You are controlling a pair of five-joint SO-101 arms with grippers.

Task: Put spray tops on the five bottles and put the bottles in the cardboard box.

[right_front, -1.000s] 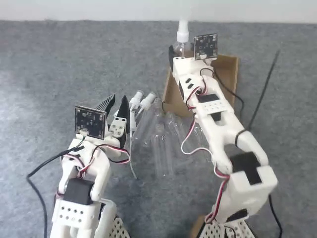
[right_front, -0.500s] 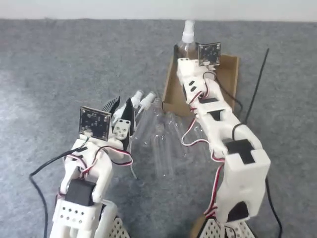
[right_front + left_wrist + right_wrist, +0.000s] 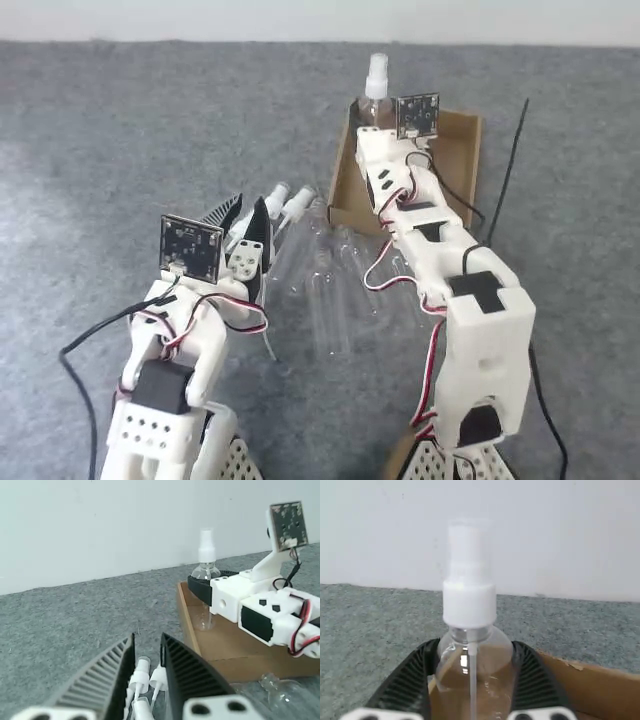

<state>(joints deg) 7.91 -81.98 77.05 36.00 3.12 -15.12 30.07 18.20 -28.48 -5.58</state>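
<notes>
Jaws of the right gripper [image 3: 472,652] clamp 1 topped bottle [image 3: 376,80] upright at the box [image 3: 455,160] corner; left gripper [image 3: 147,642] jaws stand slightly apart around loose tops [image 3: 141,672]; uncapped bottles [image 3: 325,290] lie on the surface, so most work seems left.

Mottled grey is covering the fuzzy surface [image 3: 120,130]. The clear round plastic bottle [image 3: 470,652] is wearing a white spray top [image 3: 469,600]. The rectangular cardboard box [image 3: 462,145] is showing plain brown. The jaws are showing ribbed black.
</notes>
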